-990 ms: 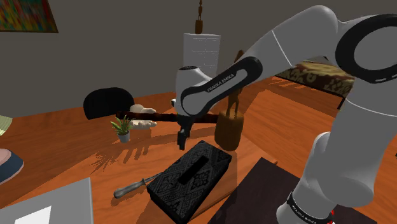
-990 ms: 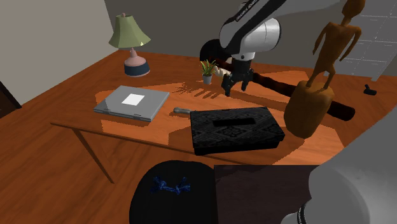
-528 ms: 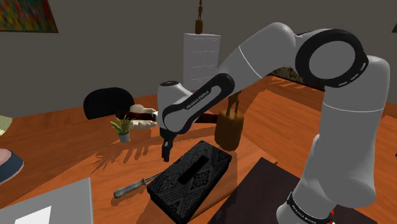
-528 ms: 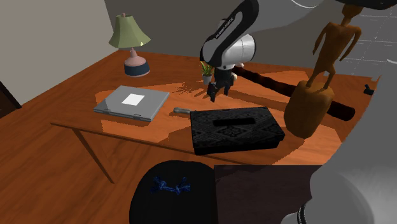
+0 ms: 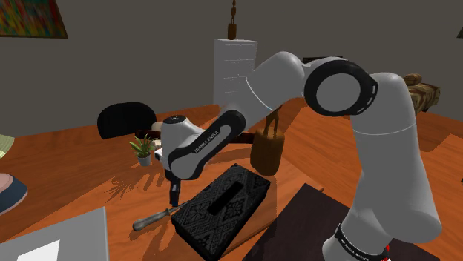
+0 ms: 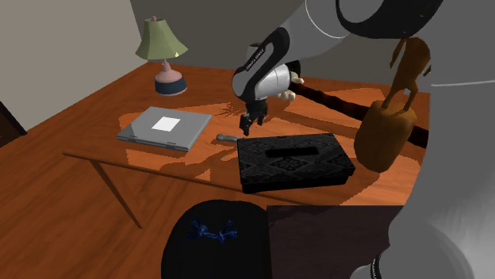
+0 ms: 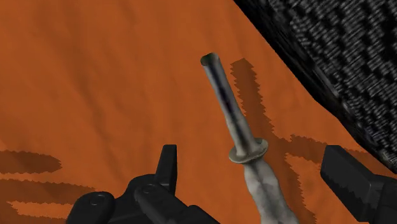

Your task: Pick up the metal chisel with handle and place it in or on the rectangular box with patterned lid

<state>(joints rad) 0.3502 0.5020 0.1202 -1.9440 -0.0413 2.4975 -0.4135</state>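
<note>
Hovering with fingers wide apart and empty, the gripper straddles the chisel, which lies on the table just beside the patterned box. Risk: descending off-centre could nudge the handle or strike the box.

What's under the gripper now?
The chisel lies on the orange table beneath the gripper, between its open fingers, untouched; the black patterned box is beside it. Its handle end runs out of sight.
</note>
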